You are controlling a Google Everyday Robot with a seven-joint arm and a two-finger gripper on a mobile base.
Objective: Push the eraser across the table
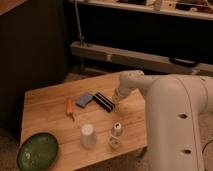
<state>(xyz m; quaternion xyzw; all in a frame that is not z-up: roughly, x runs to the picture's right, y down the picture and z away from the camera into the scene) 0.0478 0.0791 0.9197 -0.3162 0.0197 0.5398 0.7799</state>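
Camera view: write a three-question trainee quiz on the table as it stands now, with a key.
1. True or false: the eraser lies between the blue-grey block and the gripper.
2. Which thing sits at the near left corner of the table? A) green bowl B) red mug C) book
3. Name the orange thing lying left of the block.

Key
1. True: the gripper is low over the table, just right of the eraser as the camera sees it.
2. A
3. The carrot.
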